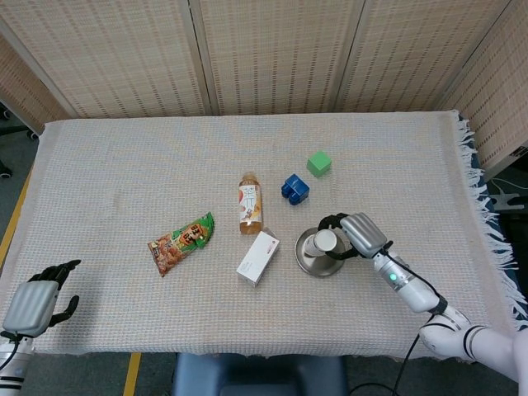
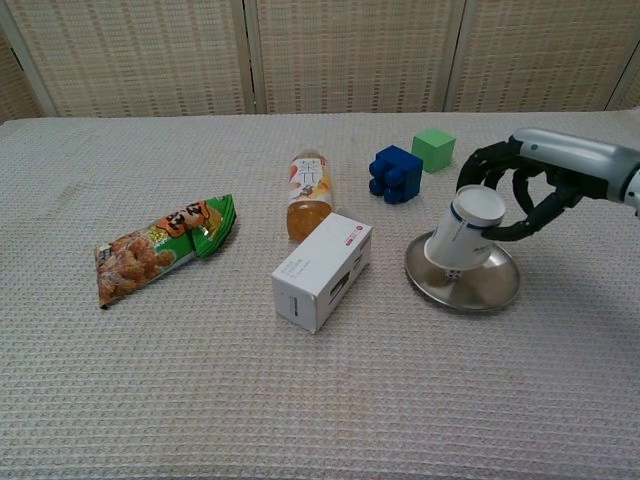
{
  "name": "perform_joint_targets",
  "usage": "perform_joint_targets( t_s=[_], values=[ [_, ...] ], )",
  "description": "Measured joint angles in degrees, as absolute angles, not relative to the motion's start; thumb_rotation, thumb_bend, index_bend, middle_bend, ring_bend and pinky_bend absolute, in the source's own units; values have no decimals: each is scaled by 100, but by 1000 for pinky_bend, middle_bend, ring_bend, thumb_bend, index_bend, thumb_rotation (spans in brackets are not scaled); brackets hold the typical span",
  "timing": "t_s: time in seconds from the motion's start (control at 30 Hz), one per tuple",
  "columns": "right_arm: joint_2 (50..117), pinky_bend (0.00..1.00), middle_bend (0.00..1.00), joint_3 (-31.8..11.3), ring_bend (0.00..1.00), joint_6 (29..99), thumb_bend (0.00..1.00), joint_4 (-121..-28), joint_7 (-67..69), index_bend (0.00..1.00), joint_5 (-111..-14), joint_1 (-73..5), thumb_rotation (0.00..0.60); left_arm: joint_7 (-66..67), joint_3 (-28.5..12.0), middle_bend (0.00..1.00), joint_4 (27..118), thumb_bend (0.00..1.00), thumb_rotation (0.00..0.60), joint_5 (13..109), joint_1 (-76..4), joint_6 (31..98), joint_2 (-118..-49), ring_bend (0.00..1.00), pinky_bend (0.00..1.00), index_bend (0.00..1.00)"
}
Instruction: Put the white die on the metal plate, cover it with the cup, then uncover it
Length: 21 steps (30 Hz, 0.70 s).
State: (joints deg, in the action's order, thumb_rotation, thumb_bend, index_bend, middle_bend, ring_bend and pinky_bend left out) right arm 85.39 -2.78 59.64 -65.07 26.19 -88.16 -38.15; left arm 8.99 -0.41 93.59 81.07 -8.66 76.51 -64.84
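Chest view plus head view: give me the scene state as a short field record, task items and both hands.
cup: inverted, tilted, held over the plate
die: white, on the plate, showing under the cup's raised rim
metal plate: on the cloth, right of the white box
right hand: grips the cup near its base
left hand: at the table's near left edge, fingers apart, holding nothing
task stage: apparently uncovering
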Motion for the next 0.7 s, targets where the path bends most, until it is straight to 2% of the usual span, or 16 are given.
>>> perform_joint_targets(
  t_s=[0.23,0.7],
  values=[
    [8615,623,438,-620,387,6399,119,-6268,2025,446,-8417,-3568,600,870,-45,232,9369,399,600,8097,-855,7666,-6469,227,384,165],
    [8412,623,438,-666,387,5924,118,-5580,2597,442,-8007,-3301,600,981,-27,232,9399,399,600,8065,-895,7565,-6484,228,385,165]
  ],
)
